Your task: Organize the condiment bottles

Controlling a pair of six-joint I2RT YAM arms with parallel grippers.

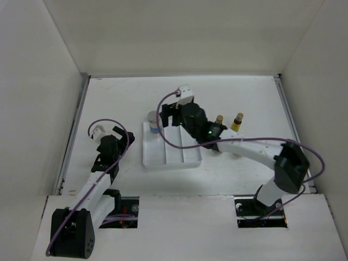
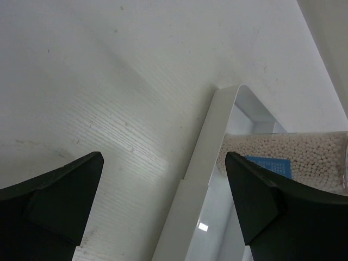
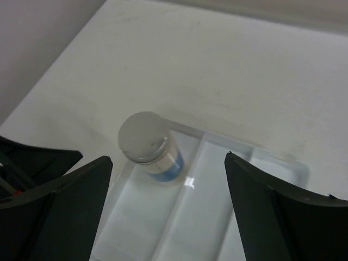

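White tabletop (image 1: 119, 103), boxed in by pale walls.

- Nearest: left gripper (image 2: 163, 157) hung low over bare table, jaws wide, nothing between them. Its camera looked across at the left rim of the white three-compartment tray (image 2: 204, 157).
- Mid-table: the tray lay lengthwise. The blue-labelled jar (image 3: 144, 138), grey lid on and full of white beads, stood upright at the far end of the left compartment. The other compartments showed empty where visible.
- Right gripper (image 3: 167, 159) hovered above the jar, jaws spread wide and holding nothing. The jar stood free.
- Beyond, to the right: two slim tan-capped bottles (image 1: 219, 120) stood on the table outside the tray, just beside the right forearm.
- Squat bottles were not found in any view; possibly hidden under the right arm.

Risks, as judged:
- A slanted withdrawal by the right gripper could let a fingertip clip the lid and topple the jar.
- The purple cable (image 1: 163, 136) looped close past the jar. A swing of the wrist could drag it across and knock the jar over.
- The forearm sat close enough to the slim bottles that a turn towards them might bowl them over. They are tall and narrow, so likely to tip easily.
- If both arms went for the tray at once, they could collide.
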